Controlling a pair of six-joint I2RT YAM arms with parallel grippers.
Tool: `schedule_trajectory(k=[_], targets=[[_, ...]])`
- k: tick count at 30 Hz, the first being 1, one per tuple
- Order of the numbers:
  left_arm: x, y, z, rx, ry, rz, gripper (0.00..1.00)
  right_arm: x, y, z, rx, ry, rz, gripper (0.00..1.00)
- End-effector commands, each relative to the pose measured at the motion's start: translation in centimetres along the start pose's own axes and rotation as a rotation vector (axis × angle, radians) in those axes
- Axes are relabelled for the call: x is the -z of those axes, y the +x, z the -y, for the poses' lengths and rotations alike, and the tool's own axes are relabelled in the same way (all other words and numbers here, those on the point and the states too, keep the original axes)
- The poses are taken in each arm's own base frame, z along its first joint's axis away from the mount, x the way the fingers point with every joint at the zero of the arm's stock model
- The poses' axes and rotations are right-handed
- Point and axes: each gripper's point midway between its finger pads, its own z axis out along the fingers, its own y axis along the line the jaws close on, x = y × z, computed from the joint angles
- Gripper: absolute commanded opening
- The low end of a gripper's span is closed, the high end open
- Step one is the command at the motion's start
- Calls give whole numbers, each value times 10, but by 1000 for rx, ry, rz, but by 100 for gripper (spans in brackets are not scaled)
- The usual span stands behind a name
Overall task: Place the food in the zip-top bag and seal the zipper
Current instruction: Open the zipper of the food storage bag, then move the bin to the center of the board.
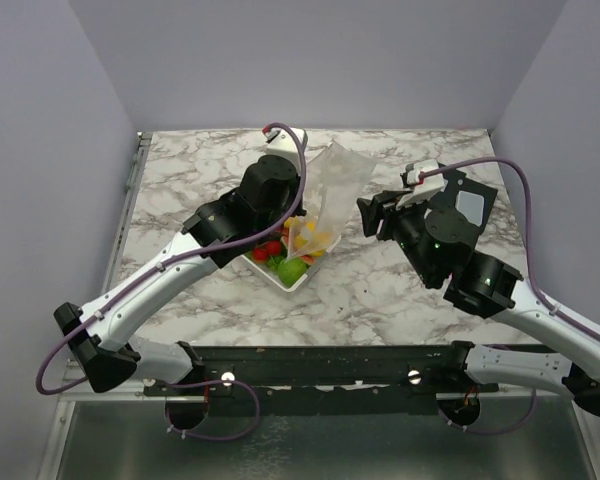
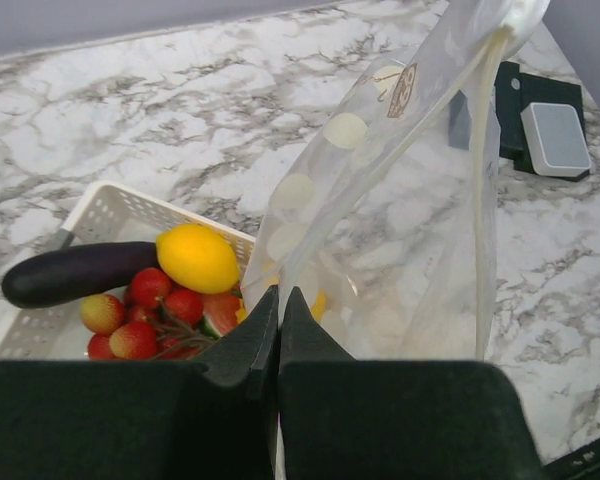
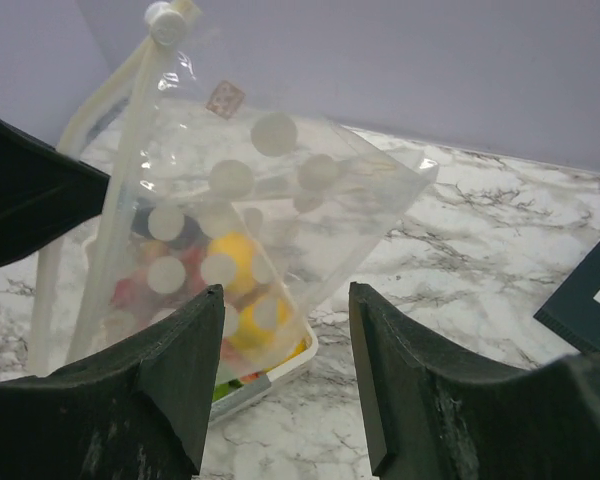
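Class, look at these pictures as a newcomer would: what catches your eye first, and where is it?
The clear zip-top bag stands up at mid-table, pinched at its edge by the left hand. Beside it a white basket holds a yellow lemon, red cherries and a dark eggplant. The right hand faces the bag, open.

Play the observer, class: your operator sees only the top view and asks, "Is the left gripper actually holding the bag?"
Observer: Yes. The left wrist view shows the left gripper shut on the bag at its lower edge.
Operator: And the right one?
Observer: The right gripper is open and faces the bag.
Operator: What is in the basket under the arm?
Observer: An eggplant, hidden from you, lies in the basket beside a lemon and red cherries.
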Motion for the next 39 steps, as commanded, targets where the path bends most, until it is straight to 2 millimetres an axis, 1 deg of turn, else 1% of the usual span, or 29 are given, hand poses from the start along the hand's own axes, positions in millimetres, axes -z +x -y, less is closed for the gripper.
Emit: schedule_trajectory(k=[1,5,10,14,18,22,24,29,34,39], targets=[[24,-30,-33,-73,-131,79,0,1,-4,-2,-1,-5,-4,59],[40,-41,-55,-110,-221,120,0,-2,2,-1,10,11,-22,59],[60,-48,-83,-134,-340,163,0,-11,16,0,44,55,-64,59],[76,-51,-102,-153,-414,186,0,-22,31,-8,90,62,-133,60],[90,-54,-123,-190,-534,196,0,-37,50,-15,131,89,-213,61],[104,-54,-137,-164,-603,219,0,-51,67,-29,175,64,-283,63],[110,-53,-145,-160,-646,222,0,-62,80,-34,185,40,-331,63],[123,-48,-160,-162,-740,215,0,-82,97,-44,201,-27,-425,63],[140,-42,-175,-166,-832,208,0,-104,126,-43,180,-93,-562,62],[149,-36,-183,-165,-871,199,0,-126,151,-36,142,-143,-644,62]])
